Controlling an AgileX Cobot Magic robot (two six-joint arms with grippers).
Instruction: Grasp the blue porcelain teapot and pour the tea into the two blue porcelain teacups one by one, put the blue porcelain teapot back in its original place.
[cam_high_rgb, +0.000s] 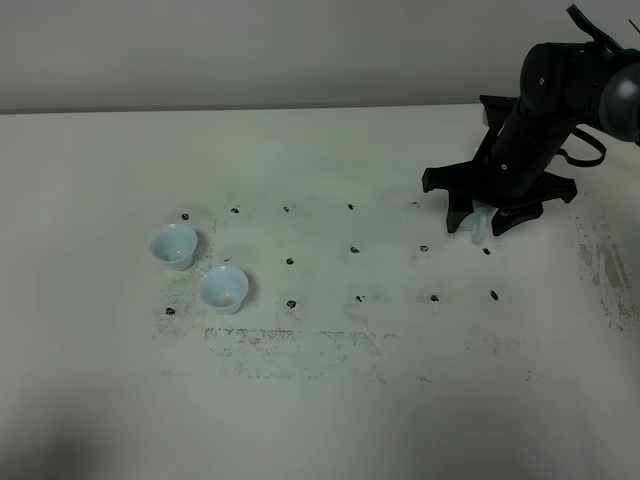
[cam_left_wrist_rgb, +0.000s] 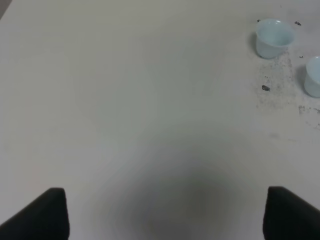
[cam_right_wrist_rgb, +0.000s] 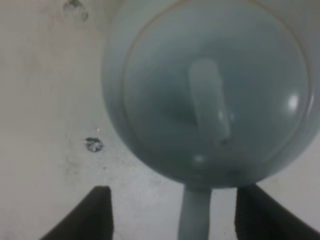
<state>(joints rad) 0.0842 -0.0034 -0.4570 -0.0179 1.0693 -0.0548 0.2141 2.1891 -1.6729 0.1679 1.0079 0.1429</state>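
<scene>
Pale blue far cup (cam_high_rgb: 174, 245) at nine o'clock looks empty; near cup (cam_high_rgb: 224, 289), at its four o'clock, shows a faint tan spot; teapot (cam_right_wrist_rgb: 210, 95) stands upright at two o'clock, spout hidden, handle (cam_right_wrist_rgb: 195, 220) between the spread fingers of the right gripper (cam_right_wrist_rgb: 175, 200); left gripper (cam_left_wrist_rgb: 165, 192) likewise spread.

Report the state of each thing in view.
Teapot: upright, lid on, not gripped.
Far cup: upright.
Near cup: upright.
Left gripper: open, empty.
Right gripper: open, straddling a narrow part of the teapot.
</scene>
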